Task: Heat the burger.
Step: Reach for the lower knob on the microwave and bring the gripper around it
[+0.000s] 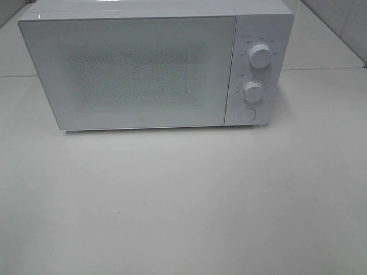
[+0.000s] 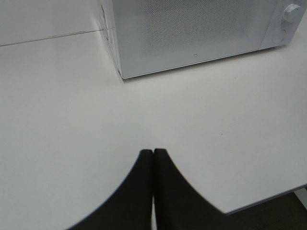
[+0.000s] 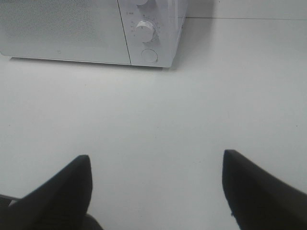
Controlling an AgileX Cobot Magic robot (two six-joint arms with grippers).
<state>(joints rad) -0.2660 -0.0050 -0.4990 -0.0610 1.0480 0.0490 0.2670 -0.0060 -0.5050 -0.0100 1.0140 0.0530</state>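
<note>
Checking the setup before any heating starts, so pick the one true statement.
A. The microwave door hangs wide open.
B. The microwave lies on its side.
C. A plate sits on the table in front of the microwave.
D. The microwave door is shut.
D: the microwave door lies flush beside the control panel, with none of the interior showing.

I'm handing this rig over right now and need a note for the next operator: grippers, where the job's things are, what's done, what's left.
Left gripper: fingers shut, holding nothing, over the table.
Right gripper: fingers open, holding nothing, in front of the microwave.
The microwave door is closed.
No camera shows the burger, and I cannot tell whether it is inside.
Done: nothing that shows.
Left: locate the burger, get it in the microwave and heat it.
</note>
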